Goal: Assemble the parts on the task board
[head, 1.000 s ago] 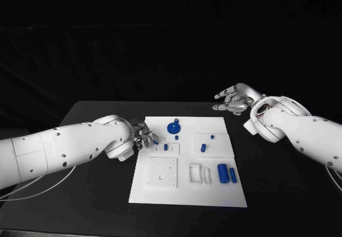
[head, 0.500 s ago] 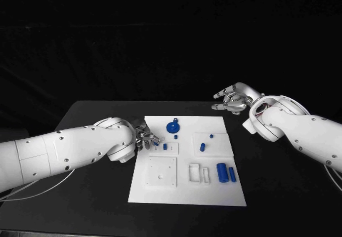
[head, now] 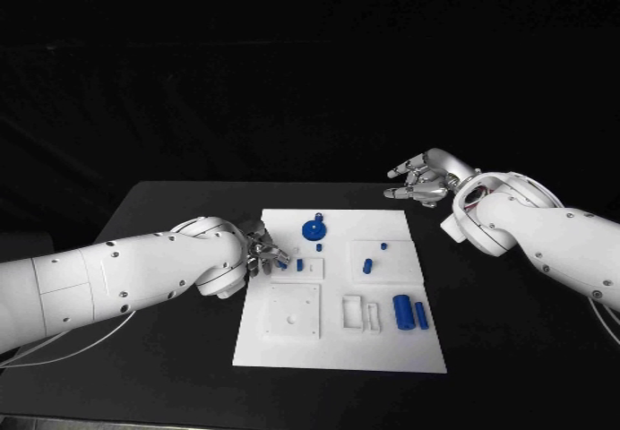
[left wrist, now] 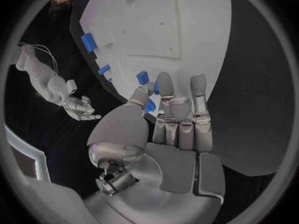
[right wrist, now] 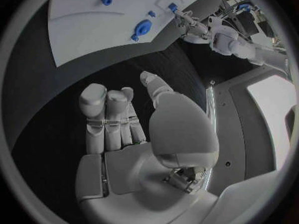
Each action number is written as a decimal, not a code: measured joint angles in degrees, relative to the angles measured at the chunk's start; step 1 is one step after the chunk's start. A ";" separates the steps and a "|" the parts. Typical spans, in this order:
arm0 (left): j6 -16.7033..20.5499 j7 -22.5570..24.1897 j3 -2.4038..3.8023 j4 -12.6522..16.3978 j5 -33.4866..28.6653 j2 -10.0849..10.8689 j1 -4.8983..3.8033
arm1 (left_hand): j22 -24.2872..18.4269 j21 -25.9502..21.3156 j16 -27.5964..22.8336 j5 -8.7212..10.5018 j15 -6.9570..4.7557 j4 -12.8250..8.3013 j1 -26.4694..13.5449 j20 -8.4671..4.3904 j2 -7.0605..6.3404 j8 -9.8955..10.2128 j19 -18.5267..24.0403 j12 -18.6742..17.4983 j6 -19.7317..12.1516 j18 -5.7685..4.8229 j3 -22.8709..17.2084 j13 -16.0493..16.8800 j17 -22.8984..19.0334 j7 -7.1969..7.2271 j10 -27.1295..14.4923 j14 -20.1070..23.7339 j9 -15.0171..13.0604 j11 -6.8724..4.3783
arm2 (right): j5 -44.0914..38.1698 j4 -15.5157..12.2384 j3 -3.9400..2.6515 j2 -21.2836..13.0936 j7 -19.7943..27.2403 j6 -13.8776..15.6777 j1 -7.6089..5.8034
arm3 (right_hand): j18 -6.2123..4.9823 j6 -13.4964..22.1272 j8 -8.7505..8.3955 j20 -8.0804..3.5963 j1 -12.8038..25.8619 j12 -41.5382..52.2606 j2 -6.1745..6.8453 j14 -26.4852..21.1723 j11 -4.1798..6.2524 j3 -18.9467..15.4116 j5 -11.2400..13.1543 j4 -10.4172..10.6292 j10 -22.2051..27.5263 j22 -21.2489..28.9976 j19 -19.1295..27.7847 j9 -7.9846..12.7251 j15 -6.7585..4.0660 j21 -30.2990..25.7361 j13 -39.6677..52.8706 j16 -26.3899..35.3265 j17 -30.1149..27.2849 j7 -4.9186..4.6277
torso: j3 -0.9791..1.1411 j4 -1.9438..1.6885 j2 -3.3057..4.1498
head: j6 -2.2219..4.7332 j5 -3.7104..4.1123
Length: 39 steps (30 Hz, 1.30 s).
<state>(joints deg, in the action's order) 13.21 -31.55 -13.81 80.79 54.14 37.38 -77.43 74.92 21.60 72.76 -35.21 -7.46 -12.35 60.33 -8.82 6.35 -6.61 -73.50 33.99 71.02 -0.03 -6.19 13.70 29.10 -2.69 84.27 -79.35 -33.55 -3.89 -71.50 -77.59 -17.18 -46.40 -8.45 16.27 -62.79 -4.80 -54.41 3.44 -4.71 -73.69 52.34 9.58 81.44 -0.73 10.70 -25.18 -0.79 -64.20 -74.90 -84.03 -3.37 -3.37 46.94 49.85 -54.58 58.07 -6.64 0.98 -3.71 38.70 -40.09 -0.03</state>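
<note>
Small blue parts (head: 409, 313) are lying across the white task board (head: 339, 349); the left robot hand (head: 265, 253) is pinching one, the right robot hand (head: 420, 184) hanging released.

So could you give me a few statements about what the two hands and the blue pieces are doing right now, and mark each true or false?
1. The left hand is at the board's edge, fingertips by a small blue part. True.
2. The right hand is holding a blue part. False: it holds nothing, fingers apart, above the black table beyond the board.
3. The round blue part sits near the board's far edge. True.
4. All the blue parts are stacked in one pile. False: they lie spread over the board.
</note>
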 measured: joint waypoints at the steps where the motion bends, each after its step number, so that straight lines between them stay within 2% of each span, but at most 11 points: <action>1: 0.00 -0.01 0.01 0.00 0.03 0.00 0.00 | 0.00 0.00 0.00 0.00 0.00 0.00 0.00 0.00 0.00 0.00 0.00 0.00 0.00 0.00 0.00 0.00 -0.13 0.00 0.00 0.00 -0.01 0.00 | 0.00 0.00 0.00 0.00 0.00 0.00 0.00 | 0.00 0.00 0.00 0.00 0.00 0.00 0.00 0.00 0.00 0.00 0.00 0.00 0.00 0.00 0.00 0.00 0.00 0.00 0.00 0.00 0.00 0.00 | -0.01 0.00 0.00 | -0.04 0.00; 39: -0.89 -0.41 0.22 0.73 1.96 0.50 0.20 | -0.02 0.22 0.00 0.19 0.19 -0.09 0.01 0.00 0.00 0.35 0.00 0.00 0.03 0.00 0.07 -0.23 -0.84 -0.01 0.02 -0.17 -1.35 -0.02 | 0.01 0.12 0.00 0.00 0.03 -0.30 0.23 | 0.00 0.00 0.00 0.00 0.00 0.00 0.00 0.19 0.00 0.00 0.01 0.00 0.00 0.00 0.00 0.00 -0.19 0.00 0.00 0.00 -0.02 0.00 | 0.03 0.05 0.01 | -0.24 -0.44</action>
<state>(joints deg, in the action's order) 12.32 -31.96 -13.59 81.52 56.10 37.87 -77.24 74.90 21.83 72.76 -35.02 -7.27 -12.43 60.34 -8.82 6.35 -6.26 -73.50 33.98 71.05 -0.03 -6.12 13.47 28.26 -2.70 84.29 -79.52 -34.89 -3.91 -71.49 -77.47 -17.18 -46.40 -8.42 15.97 -62.57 -4.80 -54.41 3.44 -4.71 -73.69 52.34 9.58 81.63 -0.74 10.70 -25.18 -0.79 -64.20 -74.90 -84.03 -3.37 -3.55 46.94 49.85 -54.58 58.06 -6.64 1.02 -3.66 38.71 -40.33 -0.47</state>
